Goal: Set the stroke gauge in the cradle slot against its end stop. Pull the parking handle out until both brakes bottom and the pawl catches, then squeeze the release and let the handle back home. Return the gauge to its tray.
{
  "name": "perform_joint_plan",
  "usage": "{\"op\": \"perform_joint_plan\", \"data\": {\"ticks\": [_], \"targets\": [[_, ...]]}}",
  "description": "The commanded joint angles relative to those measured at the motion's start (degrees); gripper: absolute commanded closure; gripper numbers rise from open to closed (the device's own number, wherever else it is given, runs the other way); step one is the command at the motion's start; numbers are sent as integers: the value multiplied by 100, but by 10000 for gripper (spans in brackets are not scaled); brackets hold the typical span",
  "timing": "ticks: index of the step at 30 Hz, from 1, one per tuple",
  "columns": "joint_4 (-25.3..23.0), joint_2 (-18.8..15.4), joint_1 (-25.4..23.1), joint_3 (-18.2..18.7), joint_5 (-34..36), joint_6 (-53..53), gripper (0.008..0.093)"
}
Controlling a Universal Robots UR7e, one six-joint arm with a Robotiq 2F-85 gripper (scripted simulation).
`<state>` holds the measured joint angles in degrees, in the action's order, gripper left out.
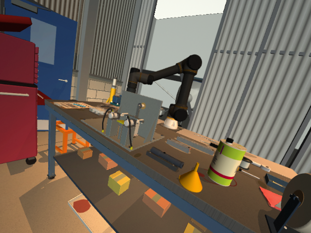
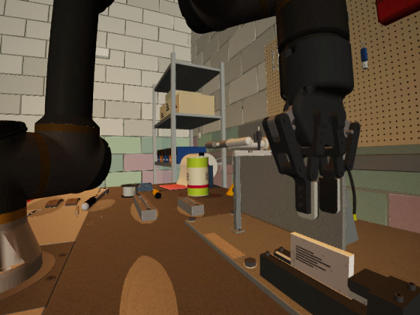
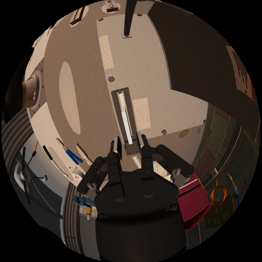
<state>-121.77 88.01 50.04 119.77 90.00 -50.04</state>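
Note:
My gripper (image 2: pixel 318 204) hangs above the stroke gauge (image 2: pixel 321 262) and holds nothing; its fingers stand partly open. The gauge is a pale flat plate with printed lines, standing on edge in the dark cradle slot (image 2: pixel 311 285) on the fixture base plate. In the wrist camera the gauge (image 3: pixel 125 117) shows as a thin white strip in the slot (image 3: pixel 123 114), just ahead of my fingertips (image 3: pixel 129 144). The parking handle (image 2: pixel 230 142) sticks out from the top of the grey upright panel (image 2: pixel 277 195). On the far face of the panel (image 1: pixel 140 116) sit the brake cylinders and black hoses.
The grey upright panel stands close behind my gripper. My own arm's base (image 2: pixel 15 240) is at the left. Two grey trays (image 2: pixel 144 210) lie further along the bench, with a green-banded can (image 2: pixel 197 176), a yellow funnel (image 1: pixel 191 178) and a dark tube (image 1: pixel 167 156).

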Motion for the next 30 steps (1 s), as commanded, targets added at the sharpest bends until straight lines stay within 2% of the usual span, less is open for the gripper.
{"op": "perform_joint_plan", "data": {"ticks": [1, 4, 7, 15, 19, 30], "targets": [[-3, 0, 0, 0, 0, 0, 634], [43, 54, 26, 6, 0, -26, 634], [211, 249, 124, 28, 1, -123, 634], [1154, 1196, 684, 24, 1, -681, 634], [1549, 1529, 932, -30, 0, -930, 634], [1721, 1656, 983, -64, -1, -986, 634]]}}
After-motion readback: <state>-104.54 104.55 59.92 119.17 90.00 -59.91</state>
